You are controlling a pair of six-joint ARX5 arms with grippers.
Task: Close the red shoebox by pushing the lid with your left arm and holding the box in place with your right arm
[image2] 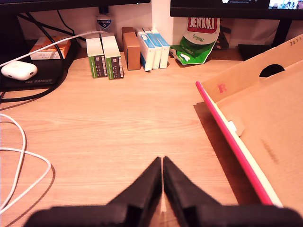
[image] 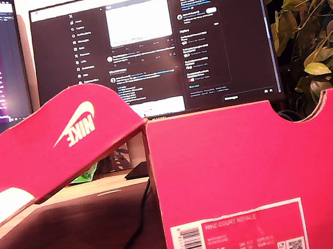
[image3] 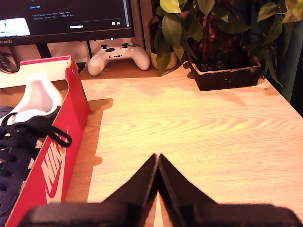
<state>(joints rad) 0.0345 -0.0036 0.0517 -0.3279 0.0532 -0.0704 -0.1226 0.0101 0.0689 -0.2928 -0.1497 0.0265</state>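
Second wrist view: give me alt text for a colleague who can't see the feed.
My second gripper, jaws shut, hovers over a bare wooden desk beside the open red shoebox, which holds a dark shoe with black laces. Behind sit a white game controller, a potted plant and a monitor.

"NIKE" on red lid (image: 60, 139)
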